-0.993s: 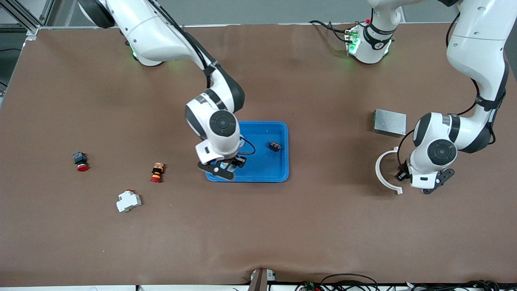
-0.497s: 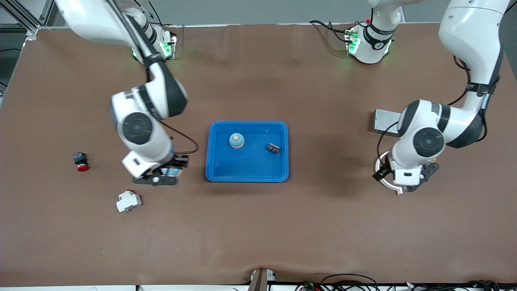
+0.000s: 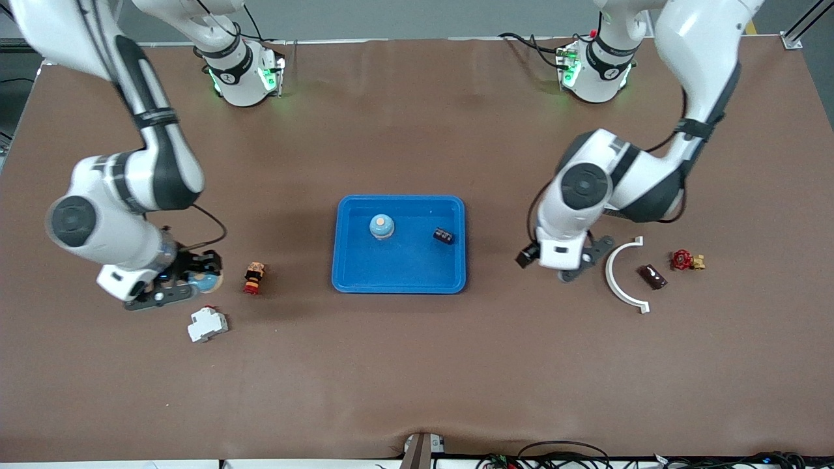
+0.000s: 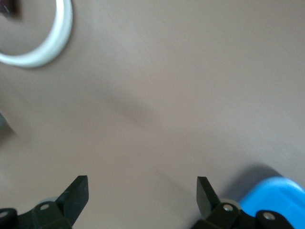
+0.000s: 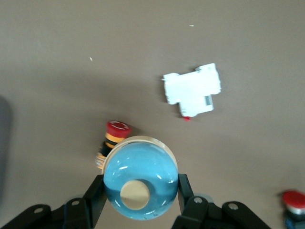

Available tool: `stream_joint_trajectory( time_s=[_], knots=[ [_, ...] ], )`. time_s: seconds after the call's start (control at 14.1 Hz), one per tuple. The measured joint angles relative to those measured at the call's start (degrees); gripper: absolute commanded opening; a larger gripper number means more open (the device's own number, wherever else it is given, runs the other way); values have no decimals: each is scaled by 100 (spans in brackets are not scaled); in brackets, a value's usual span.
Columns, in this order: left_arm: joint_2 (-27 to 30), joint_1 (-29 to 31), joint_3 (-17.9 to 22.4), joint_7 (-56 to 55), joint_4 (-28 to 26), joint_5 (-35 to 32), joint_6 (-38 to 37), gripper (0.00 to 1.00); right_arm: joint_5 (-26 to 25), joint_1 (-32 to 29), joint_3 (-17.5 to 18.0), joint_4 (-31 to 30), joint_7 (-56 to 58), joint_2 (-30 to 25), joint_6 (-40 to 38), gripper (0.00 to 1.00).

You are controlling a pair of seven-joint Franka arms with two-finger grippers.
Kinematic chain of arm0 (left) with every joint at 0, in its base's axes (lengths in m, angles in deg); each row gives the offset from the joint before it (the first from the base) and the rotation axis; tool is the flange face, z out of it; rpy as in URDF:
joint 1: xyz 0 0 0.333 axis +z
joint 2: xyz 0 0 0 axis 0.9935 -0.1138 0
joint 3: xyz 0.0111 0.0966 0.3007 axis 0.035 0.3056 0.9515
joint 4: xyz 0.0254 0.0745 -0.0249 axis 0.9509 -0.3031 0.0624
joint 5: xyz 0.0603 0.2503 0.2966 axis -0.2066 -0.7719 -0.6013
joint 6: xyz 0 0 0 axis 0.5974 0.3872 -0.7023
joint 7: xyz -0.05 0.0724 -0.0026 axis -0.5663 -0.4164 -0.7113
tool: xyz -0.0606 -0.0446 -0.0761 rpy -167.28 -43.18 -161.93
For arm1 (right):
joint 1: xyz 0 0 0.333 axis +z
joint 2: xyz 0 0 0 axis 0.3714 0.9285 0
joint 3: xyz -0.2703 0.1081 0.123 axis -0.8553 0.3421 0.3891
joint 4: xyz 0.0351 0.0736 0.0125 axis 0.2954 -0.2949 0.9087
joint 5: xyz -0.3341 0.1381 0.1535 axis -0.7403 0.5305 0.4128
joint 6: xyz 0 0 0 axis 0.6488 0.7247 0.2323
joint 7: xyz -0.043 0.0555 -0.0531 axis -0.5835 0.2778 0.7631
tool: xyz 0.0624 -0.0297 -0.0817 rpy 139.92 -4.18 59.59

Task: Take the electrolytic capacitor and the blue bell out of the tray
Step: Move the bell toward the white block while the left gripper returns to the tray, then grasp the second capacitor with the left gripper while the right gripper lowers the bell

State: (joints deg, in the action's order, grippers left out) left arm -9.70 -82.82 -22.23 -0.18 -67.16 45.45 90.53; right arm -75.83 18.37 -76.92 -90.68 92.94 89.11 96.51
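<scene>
Start at the right arm's end of the table: the right gripper [image 3: 201,281] is clamped on a blue bell [image 5: 140,183], its fingers pressing the dome's flanks so the tan knob stays clear, and it is still moving high over the table just beside the red button [image 3: 253,278] and above the white breaker [image 3: 208,324], a spot well apart from the tray [image 3: 404,267] and likely chosen as a drop point. Move to the tray at mid-table: a second bell [image 3: 382,227] and the dark capacitor [image 3: 444,235] lie in it, apart from each other, so you should judge the task unfinished. Next, the left gripper [image 3: 573,264] hovers with its fingers wide apart and empty over bare table between the tray and the white arc [image 3: 622,273], seemingly readied for a pick from the tray. Against the earlier frames, note that the right gripper was inside the tray a second ago and has since carried its load out toward its own end, while the left gripper has left the arc, swung toward the tray and spread its fingers fully.
</scene>
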Motion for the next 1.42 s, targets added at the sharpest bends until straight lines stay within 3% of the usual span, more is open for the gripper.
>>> stream_joint_trajectory(
  time_s=[0.21,0.28,0.5,0.64,0.71,0.85,0.92,0.99,1.42],
  knots=[
    [-385,-602,1,-638,218,-1,211,99,220,-771,-11,52,1527,406,310,0],
    [-544,-790,8,-849,265,-10,388,88,220,-917,-14,159,1909,626,416,0],
    [-1027,-1246,40,-1583,342,-139,980,78,150,-1182,-35,964,2680,1522,532,0],
    [-1316,-1458,107,-2118,410,-454,1282,71,-179,-1231,-54,1654,2791,2114,547,0],
    [-1451,-1576,170,-2337,476,-569,1331,63,-288,-1230,-55,1928,2800,2335,547,0],
    [-1681,-1873,385,-2586,626,-646,1354,38,-365,-1230,-58,2310,2861,2638,546,0],
    [-1754,-2059,549,-2656,683,-648,1358,10,-367,-1230,-64,2454,2920,2752,545,0],
    [-1800,-2233,711,-2696,720,-649,1361,0,-371,-1230,-77,2577,2947,2841,542,0],
    [-1677,-2329,885,-2744,1091,-660,1184,0,-384,-1231,-137,2790,3014,3009,518,0]
  ],
)
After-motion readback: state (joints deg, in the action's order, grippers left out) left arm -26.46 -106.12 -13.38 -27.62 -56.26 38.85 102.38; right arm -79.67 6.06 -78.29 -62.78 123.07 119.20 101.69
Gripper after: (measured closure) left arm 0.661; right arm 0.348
